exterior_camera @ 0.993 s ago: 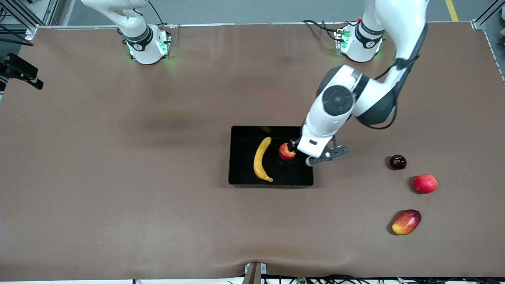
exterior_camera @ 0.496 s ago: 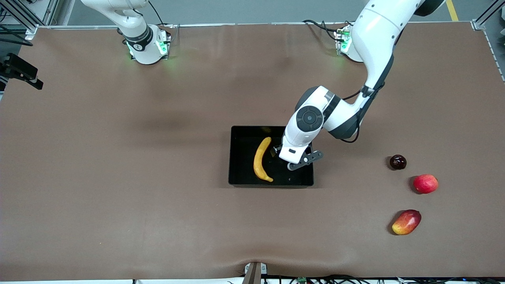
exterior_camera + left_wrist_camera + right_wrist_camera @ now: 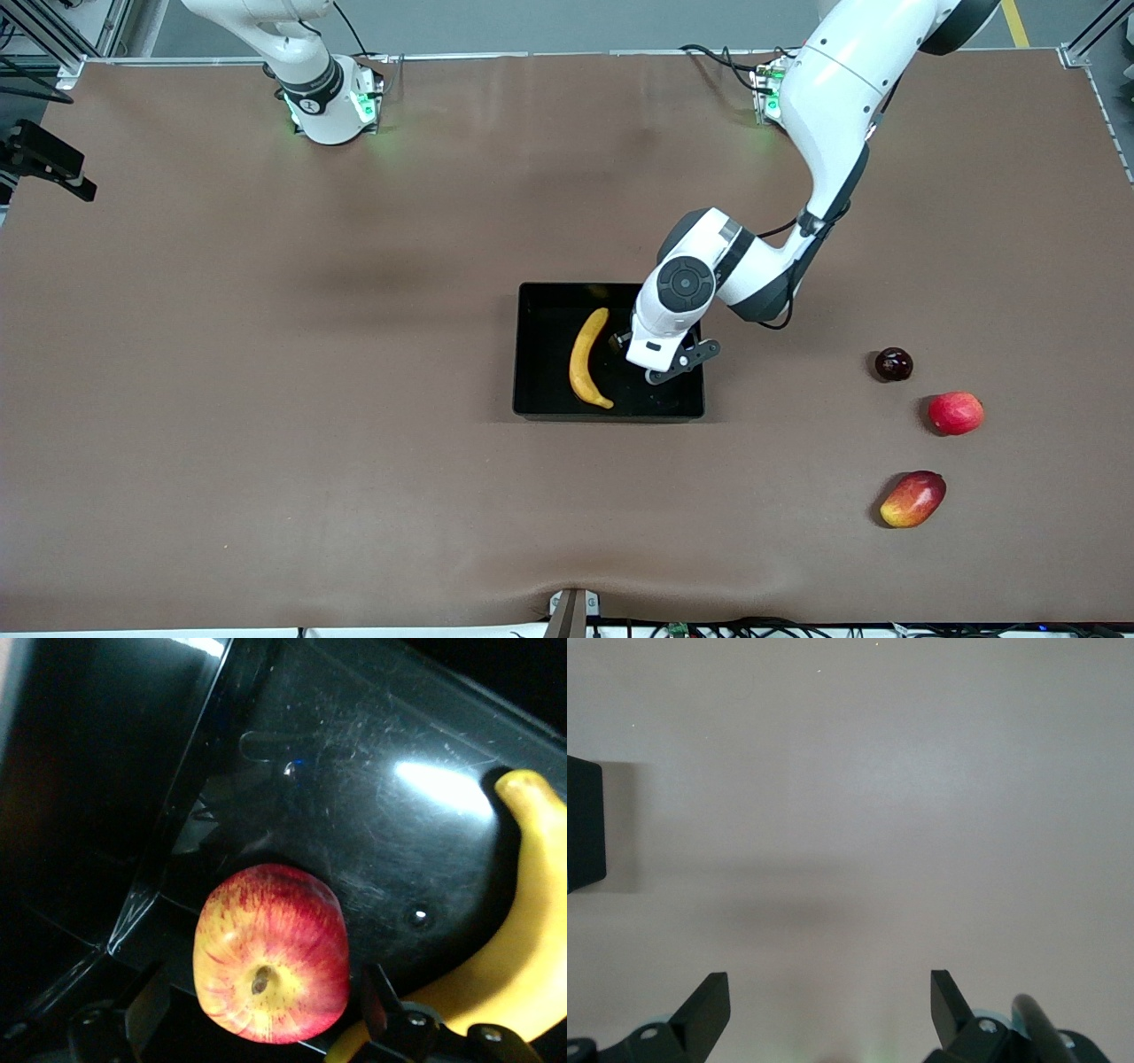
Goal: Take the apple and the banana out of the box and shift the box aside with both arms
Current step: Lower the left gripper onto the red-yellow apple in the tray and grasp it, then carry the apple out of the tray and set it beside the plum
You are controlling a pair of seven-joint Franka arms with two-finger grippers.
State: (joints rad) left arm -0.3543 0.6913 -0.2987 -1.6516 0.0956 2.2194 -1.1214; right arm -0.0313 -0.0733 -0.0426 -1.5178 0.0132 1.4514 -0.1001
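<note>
The apple (image 3: pixel 270 954) lies in the box (image 3: pixel 540 354), on its floor at the left arm's end, and sits squarely between the two fingers of the left gripper (image 3: pixel 266 1023), one finger (image 3: pixel 146 1014) to each side of it. The fingers are spread wide, just beside the fruit; a firm grip is not yet seen, so closing on the apple is judged the step in hand. In the front view the apple is hidden under the left wrist.

The apple is small, round, red with yellow streaks, its dark stem dimple turned toward the wrist camera.

The banana (image 3: pixel 588 358) lies beside it in the same box, toward the right arm's end, its long axis running from farther to nearer the front camera, close to one finger. The left arm is plainly nearer to both fruits.

The right gripper (image 3: pixel 830 1010) waits, spread wide and empty, over bare table (image 3: pixel 877 815).
</note>
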